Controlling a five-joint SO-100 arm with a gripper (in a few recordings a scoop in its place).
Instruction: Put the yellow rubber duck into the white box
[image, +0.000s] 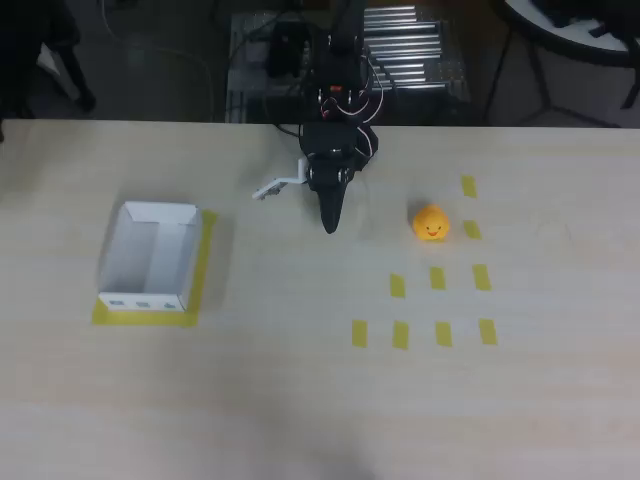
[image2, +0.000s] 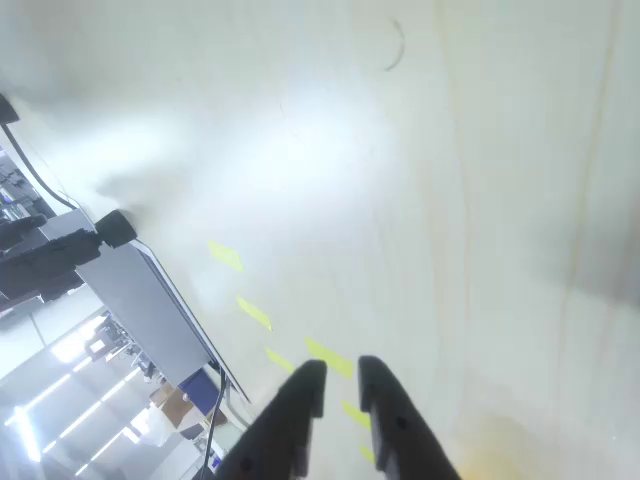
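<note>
Overhead view first: black robot arm reaching down from twelve o'clock, its gripper (image: 329, 222) pointing toward six o'clock over the pale wooden surface (image: 300, 400), jaws drawn together to a near point and holding nothing. The small rounded orange-yellow rubber duck (image: 431, 223) sits on the surface at three o'clock of the gripper, apart from it, at the upper edge of a cluster of flat yellow tape rectangles (image: 438, 278). The white rectangular open-top cardboard box (image: 150, 256) rests on a yellow tape outline at nine o'clock of the gripper, well apart and holding nothing.

Wrist view: two dark fingers (image2: 300, 410) rise from six o'clock with only a narrow gap between them, above bright, washed-out surface. Yellow tape marks trail off toward nine o'clock. A faint orange blur near five o'clock may be the duck, though the glare makes that uncertain.

The step in hand looks like the approach. Done well, it means swinging toward three o'clock, spreading the jaws wider than the duck before descending, and centring over its round body so it does not squirt aside.
</note>
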